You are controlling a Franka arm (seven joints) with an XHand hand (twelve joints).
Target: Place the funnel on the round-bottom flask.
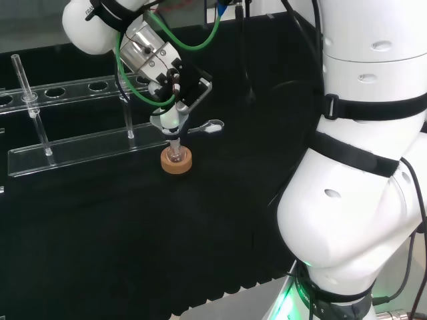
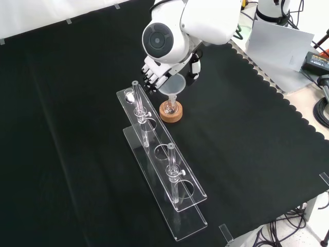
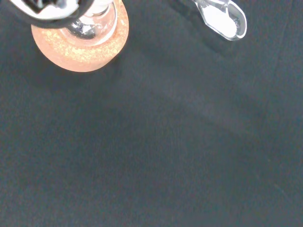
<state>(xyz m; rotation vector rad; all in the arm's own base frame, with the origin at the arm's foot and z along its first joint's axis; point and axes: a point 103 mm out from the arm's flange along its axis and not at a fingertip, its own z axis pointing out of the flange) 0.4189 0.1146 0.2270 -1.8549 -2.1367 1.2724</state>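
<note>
Directly below the hand (image 2: 157, 72): cork ring (image 2: 171, 112) steadying the flask (image 2: 171, 107) upright on black cloth (image 2: 247, 154). Fingers spread open, off the funnel (image 2: 174, 86), its stem down in the flask's neck. Just beside: clear scoop (image 1: 212, 126). Farther off: clear rack (image 2: 164, 170) with tubes.

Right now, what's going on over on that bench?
The robot's hand is open, off a clear funnel that stands in a small round-bottom flask that sits in a cork ring on the black cloth. The funnel's stem points down into the flask's neck. A clear test-tube rack stands beside them, and a small clear scoop lies nearby.
</note>
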